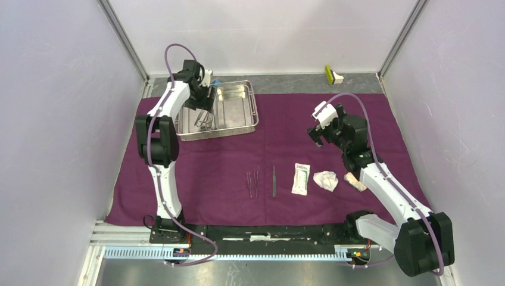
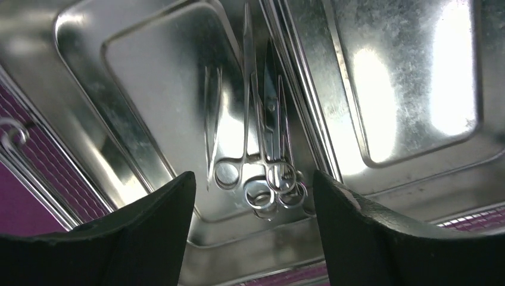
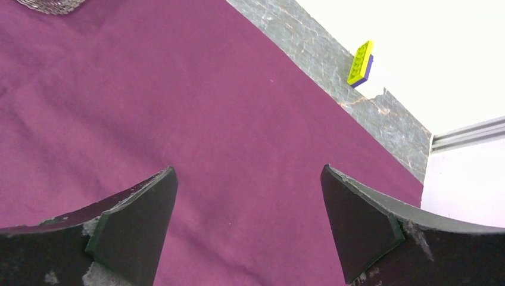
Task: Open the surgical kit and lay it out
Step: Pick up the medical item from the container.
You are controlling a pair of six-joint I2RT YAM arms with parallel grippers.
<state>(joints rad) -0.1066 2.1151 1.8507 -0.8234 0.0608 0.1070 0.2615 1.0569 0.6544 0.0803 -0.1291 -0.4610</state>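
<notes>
The purple cloth wrap point(image 1: 196, 179) lies spread flat over the table. At its back left stands the steel tray point(image 1: 241, 107), and my left gripper point(image 1: 203, 106) hangs open just above its left compartment point(image 2: 149, 89). Several ring-handled forceps point(image 2: 262, 149) lie bunched on the compartment floor below the open fingers, untouched. On the cloth's front middle lie slim forceps point(image 1: 252, 180), tweezers point(image 1: 274, 180), a white sealed packet point(image 1: 301, 179) and two gauze wads point(image 1: 326, 180) point(image 1: 355, 182). My right gripper point(image 1: 315, 136) point(image 3: 248, 170) is open over bare cloth point(image 3: 178, 107), holding nothing.
A yellow-green block point(image 1: 329, 74) point(image 3: 360, 62) sits on the grey strip behind the cloth at the back right. A small blue object point(image 1: 216, 82) peeks out behind the tray by the left wrist. Walls close in on the left, right and back.
</notes>
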